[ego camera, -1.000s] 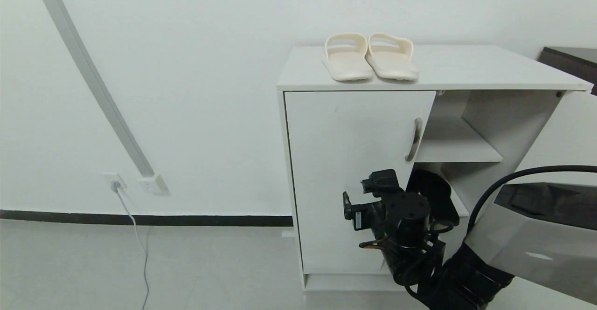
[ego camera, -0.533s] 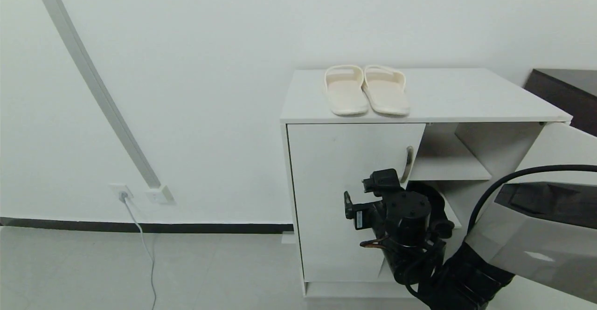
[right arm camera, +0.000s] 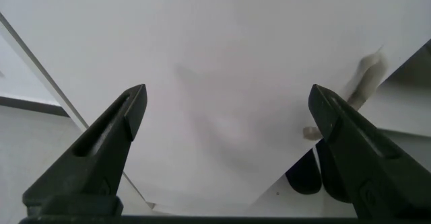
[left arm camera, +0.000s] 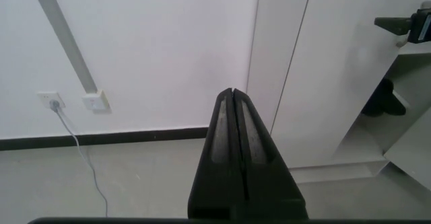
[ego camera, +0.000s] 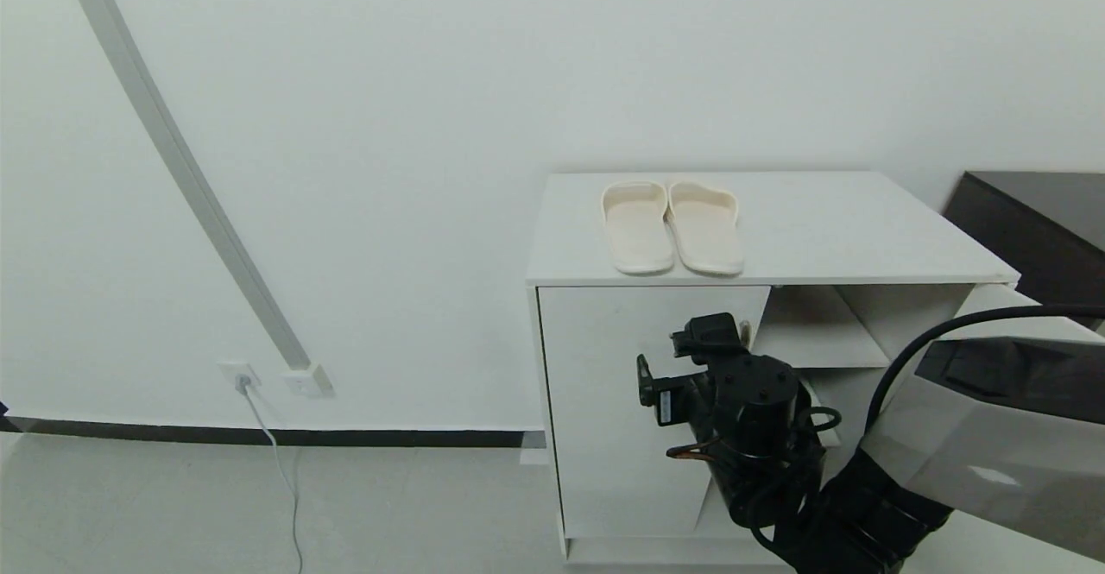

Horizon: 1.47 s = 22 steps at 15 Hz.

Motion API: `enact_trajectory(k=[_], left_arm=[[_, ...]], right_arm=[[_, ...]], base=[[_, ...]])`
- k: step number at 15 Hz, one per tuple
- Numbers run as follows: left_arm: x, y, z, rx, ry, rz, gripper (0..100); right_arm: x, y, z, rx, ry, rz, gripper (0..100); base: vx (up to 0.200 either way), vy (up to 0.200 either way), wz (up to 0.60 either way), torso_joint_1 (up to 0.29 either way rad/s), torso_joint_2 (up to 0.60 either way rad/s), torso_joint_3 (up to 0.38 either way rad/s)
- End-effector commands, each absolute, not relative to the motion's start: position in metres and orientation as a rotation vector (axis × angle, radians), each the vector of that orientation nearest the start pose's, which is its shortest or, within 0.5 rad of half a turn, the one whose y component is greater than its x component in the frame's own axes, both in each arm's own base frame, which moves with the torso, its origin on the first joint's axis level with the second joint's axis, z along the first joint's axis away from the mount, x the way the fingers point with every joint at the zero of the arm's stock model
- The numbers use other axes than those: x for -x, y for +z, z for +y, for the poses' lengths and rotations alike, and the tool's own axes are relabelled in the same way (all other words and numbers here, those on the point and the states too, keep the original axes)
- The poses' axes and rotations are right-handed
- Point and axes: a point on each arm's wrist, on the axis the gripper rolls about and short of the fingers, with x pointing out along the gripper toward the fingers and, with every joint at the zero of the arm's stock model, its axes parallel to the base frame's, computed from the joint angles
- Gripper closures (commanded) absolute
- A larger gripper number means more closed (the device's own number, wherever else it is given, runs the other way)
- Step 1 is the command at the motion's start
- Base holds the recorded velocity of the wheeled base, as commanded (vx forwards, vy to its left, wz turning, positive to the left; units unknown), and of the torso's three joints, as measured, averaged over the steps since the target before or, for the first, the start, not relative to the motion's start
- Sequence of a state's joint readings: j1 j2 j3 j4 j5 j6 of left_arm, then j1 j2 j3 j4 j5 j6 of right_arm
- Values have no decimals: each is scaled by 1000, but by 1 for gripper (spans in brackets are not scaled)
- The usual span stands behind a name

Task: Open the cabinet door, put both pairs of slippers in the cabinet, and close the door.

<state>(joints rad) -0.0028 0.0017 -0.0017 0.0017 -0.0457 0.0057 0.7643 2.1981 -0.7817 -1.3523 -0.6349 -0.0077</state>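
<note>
A cream pair of slippers (ego camera: 672, 227) lies on top of the white cabinet (ego camera: 863, 229). The cabinet's left door (ego camera: 604, 401) is shut, and its right door (ego camera: 1027, 308) is swung open. A black slipper (left arm camera: 387, 99) rests on a low shelf inside, also seen beside the door edge as the black slipper (right arm camera: 303, 178). My right gripper (right arm camera: 229, 113) is open and faces the left door near its handle (right arm camera: 363, 76), with nothing between the fingers. My right wrist (ego camera: 742, 401) hangs in front of the cabinet's middle. My left gripper (left arm camera: 232, 99) is shut and empty, off to the cabinet's left.
A dark piece of furniture (ego camera: 1036, 220) stands to the right of the cabinet. On the wall to the left are a slanted grey conduit (ego camera: 173, 160) and a socket with a cable (ego camera: 246, 380) running down to the open floor (ego camera: 259, 505).
The whole head picture has shifted: the cabinet and slippers sit lower in the frame, so the camera has risen. The right wrist stays at the same place in the picture.
</note>
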Motion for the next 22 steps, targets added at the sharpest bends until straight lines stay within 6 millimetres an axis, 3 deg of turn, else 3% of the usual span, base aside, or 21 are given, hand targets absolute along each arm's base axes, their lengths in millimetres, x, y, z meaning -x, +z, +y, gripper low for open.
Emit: enact_trajectory(k=[1, 10, 16, 19, 22], left_arm=[[23, 76, -1, -6, -49, 1, 100], [23, 76, -1, -6, -48, 1, 100], [23, 76, -1, -8, -49, 1, 100], [23, 76, -1, -8, -49, 1, 100], [23, 76, -1, -11, -49, 1, 100]], right_arm=[[-280, 75, 250, 49, 129, 49, 0], [-280, 76, 250, 47, 129, 46, 0], [-283, 85, 246, 61, 138, -31, 0], [-296, 107, 251, 79, 122, -44, 0], [-299, 132, 252, 27, 120, 68, 0]], base=[[0, 0, 0, 237, -549, -330], [0, 0, 0, 244, -554, -311], [0, 0, 0, 87, -198, -107], [0, 0, 0, 0, 0, 0], [0, 0, 0, 0, 0, 0]])
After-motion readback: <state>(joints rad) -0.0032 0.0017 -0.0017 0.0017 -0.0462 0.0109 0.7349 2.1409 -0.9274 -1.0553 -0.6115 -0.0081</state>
